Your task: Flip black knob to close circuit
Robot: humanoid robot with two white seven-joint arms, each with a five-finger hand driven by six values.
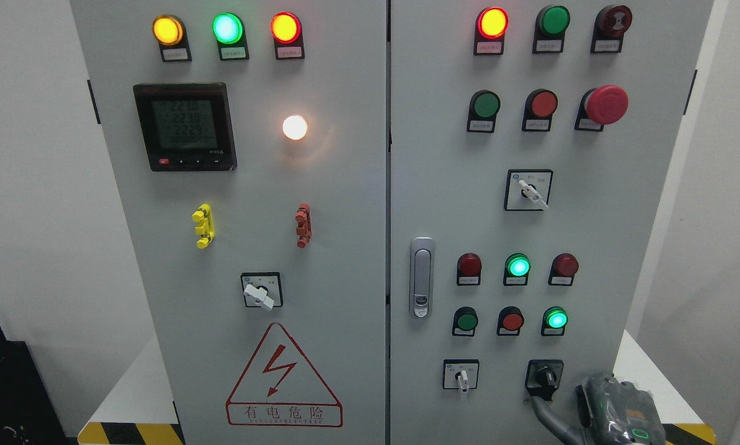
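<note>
Right hand (614, 411) sits at the cabinet's (592, 222) bottom-right corner, one finger (546, 414) reaching the black knob (544, 377); grip unclear. I'd seat fingers either side, then twist.

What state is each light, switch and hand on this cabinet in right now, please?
yellow lamp: lit
top-left green lamp: lit
top-left red lamp: lit
white lamp: lit
meter display: on, showing readings
top-right red lamp: lit
top-right green lamp: unlit
red mushroom button: not visibly pressed
black knob: handle pointing down, a finger at it
right hand: at the knob, grip unclear
</note>
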